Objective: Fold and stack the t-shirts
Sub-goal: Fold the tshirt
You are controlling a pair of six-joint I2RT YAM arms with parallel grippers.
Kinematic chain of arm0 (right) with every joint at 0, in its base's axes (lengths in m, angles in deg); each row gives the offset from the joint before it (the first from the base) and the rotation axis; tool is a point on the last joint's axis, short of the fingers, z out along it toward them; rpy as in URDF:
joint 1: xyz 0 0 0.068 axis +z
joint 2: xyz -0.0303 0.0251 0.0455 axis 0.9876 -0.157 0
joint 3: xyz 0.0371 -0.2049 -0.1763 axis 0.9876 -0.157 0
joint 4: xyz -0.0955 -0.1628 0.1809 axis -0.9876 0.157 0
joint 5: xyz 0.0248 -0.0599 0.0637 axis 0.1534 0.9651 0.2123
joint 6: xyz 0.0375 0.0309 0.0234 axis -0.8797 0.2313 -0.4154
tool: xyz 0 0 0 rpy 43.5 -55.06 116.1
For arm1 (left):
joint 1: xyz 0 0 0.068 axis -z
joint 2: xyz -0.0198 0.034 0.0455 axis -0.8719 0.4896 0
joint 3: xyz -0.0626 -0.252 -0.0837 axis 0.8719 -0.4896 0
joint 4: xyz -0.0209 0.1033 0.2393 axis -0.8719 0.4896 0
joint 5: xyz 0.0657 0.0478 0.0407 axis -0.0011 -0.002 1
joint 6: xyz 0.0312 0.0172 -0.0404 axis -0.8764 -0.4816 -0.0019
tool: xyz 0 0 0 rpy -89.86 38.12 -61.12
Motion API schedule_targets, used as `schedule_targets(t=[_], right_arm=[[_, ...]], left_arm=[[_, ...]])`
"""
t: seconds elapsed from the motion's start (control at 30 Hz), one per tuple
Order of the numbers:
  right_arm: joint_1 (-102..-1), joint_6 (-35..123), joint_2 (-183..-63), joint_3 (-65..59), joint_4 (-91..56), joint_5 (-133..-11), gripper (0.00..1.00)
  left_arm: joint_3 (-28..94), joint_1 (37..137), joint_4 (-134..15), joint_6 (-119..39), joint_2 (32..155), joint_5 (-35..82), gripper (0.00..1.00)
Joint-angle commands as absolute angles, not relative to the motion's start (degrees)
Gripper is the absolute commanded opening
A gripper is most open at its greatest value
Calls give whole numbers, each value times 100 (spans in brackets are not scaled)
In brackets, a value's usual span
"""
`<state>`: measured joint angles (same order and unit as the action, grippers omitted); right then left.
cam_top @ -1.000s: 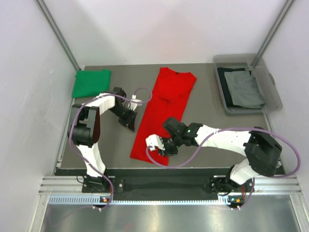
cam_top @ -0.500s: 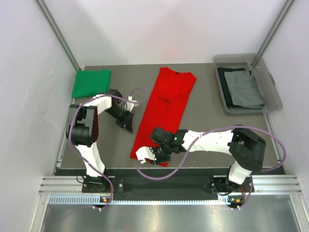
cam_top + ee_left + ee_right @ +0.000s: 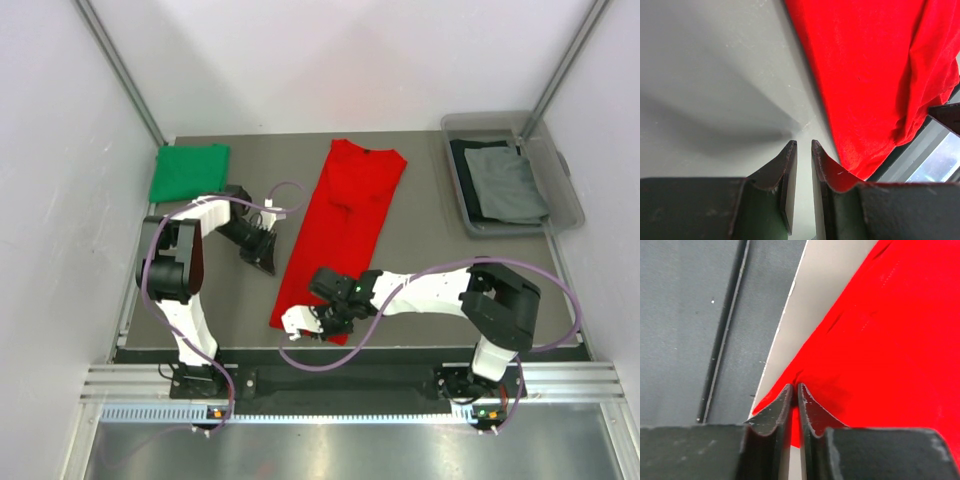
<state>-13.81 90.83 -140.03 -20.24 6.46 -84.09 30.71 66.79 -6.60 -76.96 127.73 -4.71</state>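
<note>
The red t-shirt (image 3: 345, 200) lies folded lengthwise as a long strip from the table's back centre to its near edge. My right gripper (image 3: 312, 322) is at the shirt's near hem, by the near-right corner. In the right wrist view it (image 3: 795, 386) is shut on a pinch of the red cloth (image 3: 890, 330). My left gripper (image 3: 265, 260) hovers just left of the strip's left edge. In its wrist view it (image 3: 802, 142) is nearly shut and empty, with the red cloth (image 3: 865, 65) to its right. A folded green t-shirt (image 3: 188, 170) lies at the back left.
A clear plastic bin (image 3: 480, 118) at the back right holds a grey t-shirt (image 3: 510, 185) on a dark one (image 3: 468, 150). The table's near edge and a dark rail (image 3: 690, 330) run just beside my right gripper. White walls enclose the table.
My right gripper has come down to the near hem of the red shirt by its near-right corner. My left gripper has hardly moved and stays just left of the shirt's edge.
</note>
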Motion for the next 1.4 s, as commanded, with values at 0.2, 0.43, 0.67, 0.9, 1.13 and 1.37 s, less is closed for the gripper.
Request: schedule_targets(t=[0.2, 0.43, 0.67, 0.9, 1.13, 1.37], right_arm=[[-987, 9151, -13892, -1884, 585, -8251, 0], [-793, 9187, -13847, -1849, 769, -8303, 0], [-758, 9178, -13804, -1945, 717, -8286, 6], [-1047, 8783, -13050, -1761, 664, -7847, 30], [-3330, 6125, -12363, -1786, 497, -9538, 38], [-4484, 3713, -12231, -3368, -240, -10878, 52]], left_arm=[[3170, 6596, -625, -7805, 12580, -669, 23], [3170, 6587, -616, -7805, 12553, -678, 23], [3170, 6561, -598, -7805, 12544, -678, 24], [3416, 5947, -703, -6965, 12123, -968, 59], [4225, 5611, 1181, -7391, 12814, -1862, 73], [3489, 5646, 1232, -7534, 13169, -2138, 87]])
